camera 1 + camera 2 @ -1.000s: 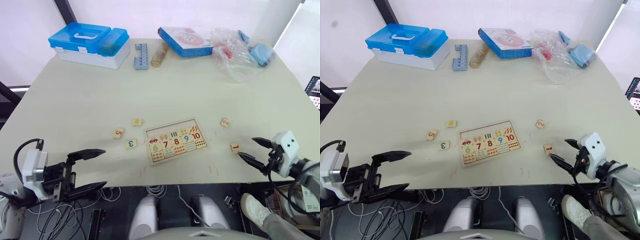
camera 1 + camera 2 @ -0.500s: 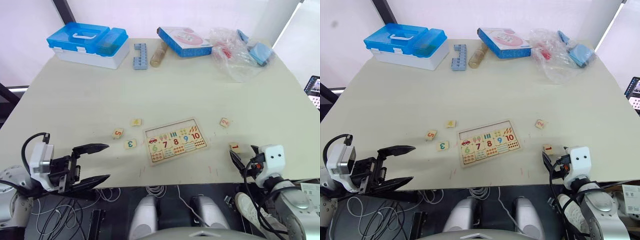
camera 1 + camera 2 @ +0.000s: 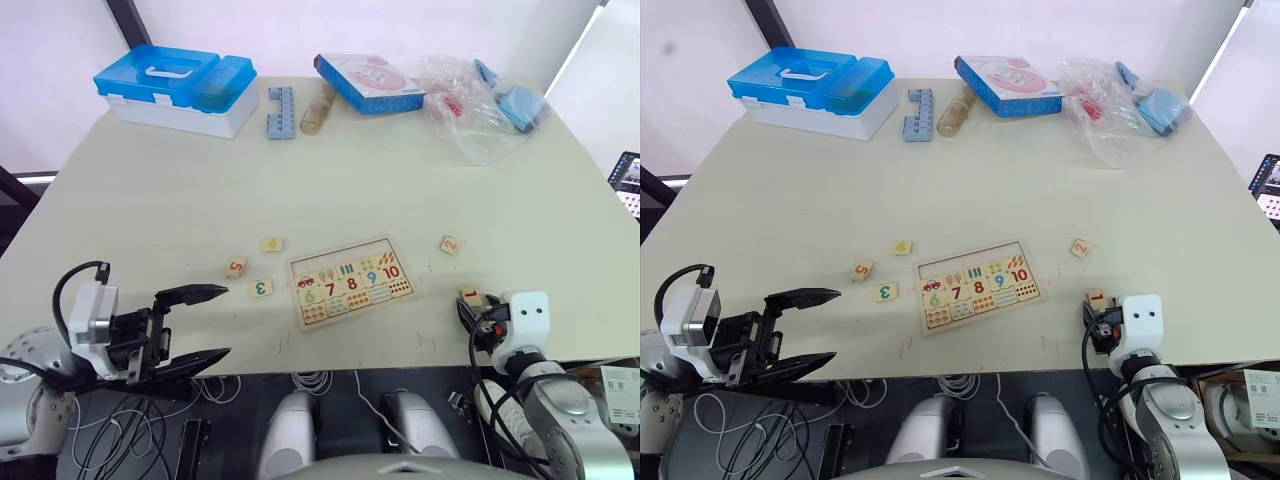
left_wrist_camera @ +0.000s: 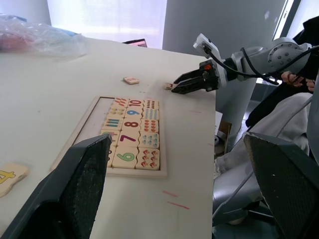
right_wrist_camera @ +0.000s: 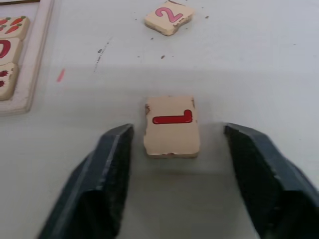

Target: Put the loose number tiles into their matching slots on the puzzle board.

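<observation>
Straddling tile 1 (image 5: pixel 172 126) on the surface (image 3: pixel 400 170), right of the puzzle board (image 3: pixel 350 281): right tool (image 5: pixel 174 184), spread; best lowered level, closing evenly on both edges; left tool (image 3: pixel 195 325) spread, idle.

Tile 1 (image 5: pixel 172 126) between open claw (image 5: pixel 182 172)

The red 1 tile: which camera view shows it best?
The right wrist view: the red 1 tile lies flat between the open right gripper's fingers, untouched. Both eye views show it small, beside the gripper; the left wrist view shows it distant.
</observation>
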Robot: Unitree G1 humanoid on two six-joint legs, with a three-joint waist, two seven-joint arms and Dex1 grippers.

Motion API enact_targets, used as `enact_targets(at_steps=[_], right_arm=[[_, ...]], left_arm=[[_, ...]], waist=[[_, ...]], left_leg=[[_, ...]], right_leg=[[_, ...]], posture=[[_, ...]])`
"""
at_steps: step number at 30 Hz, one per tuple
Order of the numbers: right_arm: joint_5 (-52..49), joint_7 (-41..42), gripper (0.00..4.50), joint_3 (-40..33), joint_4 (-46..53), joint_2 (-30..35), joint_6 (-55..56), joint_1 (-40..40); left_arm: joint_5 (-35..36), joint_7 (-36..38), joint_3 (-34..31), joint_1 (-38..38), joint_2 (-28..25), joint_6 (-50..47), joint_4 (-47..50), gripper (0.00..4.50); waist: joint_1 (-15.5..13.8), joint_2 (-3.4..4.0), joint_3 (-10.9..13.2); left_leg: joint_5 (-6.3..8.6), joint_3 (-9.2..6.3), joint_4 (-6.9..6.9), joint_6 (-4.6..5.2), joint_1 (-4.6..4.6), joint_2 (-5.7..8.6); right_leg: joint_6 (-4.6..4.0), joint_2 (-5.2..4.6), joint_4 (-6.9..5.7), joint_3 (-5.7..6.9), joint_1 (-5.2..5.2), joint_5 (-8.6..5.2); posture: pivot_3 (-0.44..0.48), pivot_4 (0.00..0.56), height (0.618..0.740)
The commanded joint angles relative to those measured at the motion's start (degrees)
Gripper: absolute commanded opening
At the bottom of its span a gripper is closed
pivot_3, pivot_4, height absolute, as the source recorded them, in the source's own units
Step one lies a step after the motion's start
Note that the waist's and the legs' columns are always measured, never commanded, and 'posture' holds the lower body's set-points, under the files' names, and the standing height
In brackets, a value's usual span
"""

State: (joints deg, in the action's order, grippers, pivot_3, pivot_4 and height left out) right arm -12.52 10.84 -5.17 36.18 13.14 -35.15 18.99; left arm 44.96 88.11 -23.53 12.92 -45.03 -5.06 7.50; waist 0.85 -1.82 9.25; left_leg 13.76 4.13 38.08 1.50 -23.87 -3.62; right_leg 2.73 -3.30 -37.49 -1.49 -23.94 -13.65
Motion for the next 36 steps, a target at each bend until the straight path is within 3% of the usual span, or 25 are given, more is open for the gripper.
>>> enact_targets(at_steps=[1,2,8,13,17,19,21,25,31,36], right_arm=[[-1.3,0.3,1.04,-1.9,2.0,1.2,-3.0,-0.4],[-1.6,0.6,0.85,-2.0,2.1,1.4,-3.3,-0.5],[-9.1,7.9,0.85,-6.5,4.2,8.7,-8.2,-6.3],[-22.7,25.6,0.85,-8.0,2.4,26.2,-17.4,-20.0],[-22.2,41.9,0.85,3.7,-4.8,38.8,-16.1,-37.7],[-20.2,48.1,0.85,10.3,-9.2,41.0,-14.1,-45.9],[-18.3,52.6,0.85,15.6,-13.0,41.0,-13.1,-53.1],[-11.0,58.1,0.85,25.9,-22.1,34.3,-5.7,-66.1],[1.6,57.9,0.85,36.4,-33.5,24.1,1.0,-76.6],[4.5,63.6,0.85,42.1,-42.0,15.5,1.8,-83.3]], left_arm=[[0.3,-1.3,-0.8,0.8,0.6,-0.5,3.1,4.5],[0.4,-1.5,-0.9,1.0,0.7,-0.6,3.4,4.5],[0.6,-3.8,-1.3,2.1,1.8,-1.3,5.7,4.5],[1.3,-7.4,-2.1,3.9,3.5,-2.6,9.0,4.5],[1.4,-10.1,-3.1,6.3,5.1,-2.7,11.6,4.5],[1.5,-11.3,-4.0,7.6,5.9,-2.7,12.8,4.5],[1.4,-12.2,-5.0,9.0,6.3,-2.6,13.6,4.5],[1.3,-14.3,-8.3,12.6,7.7,-2.0,15.0,4.5],[0.8,-15.2,-12.1,15.4,8.4,-1.2,14.8,4.5],[0.5,-15.6,-13.2,15.9,8.4,-0.7,14.5,4.5]], waist=[[0.0,0.0,0.0],[0.0,0.0,0.0],[0.0,0.08,0.1],[0.2,0.3,0.3],[0.3,0.48,0.6],[0.1,0.43,0.6],[0.1,0.42,0.6],[0.0,0.4,0.6],[0.3,0.38,0.6],[0.1,0.42,0.6]], left_leg=[[0.0,0.0,0.0,0.0,0.0,0.0],[0.0,0.0,0.0,0.0,0.0,0.0],[0.0,0.07,-0.01,0.01,0.0,0.05],[-0.15,0.04,-0.04,0.27,0.0,0.05],[-0.15,0.02,-0.05,0.29,-0.02,0.02],[-0.16,-0.01,-0.05,0.29,-0.01,0.07],[-0.15,-0.07,-0.12,0.29,-0.02,0.1],[-0.15,-0.01,-0.29,0.29,-0.16,0.18],[-0.15,0.04,-0.32,0.29,-0.4,0.28],[-0.17,0.16,-0.03,0.27,-0.95,0.3]], right_leg=[[0.0,-0.01,0.0,0.01,0.0,0.0],[0.0,-0.04,0.0,0.04,0.0,0.0],[0.01,-0.36,0.01,0.46,0.0,0.0],[0.02,-0.35,0.04,0.59,0.0,0.0],[0.01,-0.3,0.1,0.68,0.02,0.01],[0.01,-0.3,0.1,0.72,-0.02,0.01],[-0.04,-0.24,0.21,0.85,-0.01,-0.01],[-0.07,-0.27,0.41,0.82,-0.05,0.0],[-0.04,-0.31,0.47,0.93,-0.19,0.01],[0.06,-0.33,0.13,1.01,-0.72,0.09]], posture=[[0.0,0.15,0.74],[0.0,0.15,0.74],[0.0,0.15,0.74],[0.0,0.15,0.74],[0.0,0.15,0.74],[0.0,0.15,0.74],[0.0,0.15,0.74],[0.0,0.15,0.74],[0.0,0.15,0.74],[0.0,0.15,0.74]])
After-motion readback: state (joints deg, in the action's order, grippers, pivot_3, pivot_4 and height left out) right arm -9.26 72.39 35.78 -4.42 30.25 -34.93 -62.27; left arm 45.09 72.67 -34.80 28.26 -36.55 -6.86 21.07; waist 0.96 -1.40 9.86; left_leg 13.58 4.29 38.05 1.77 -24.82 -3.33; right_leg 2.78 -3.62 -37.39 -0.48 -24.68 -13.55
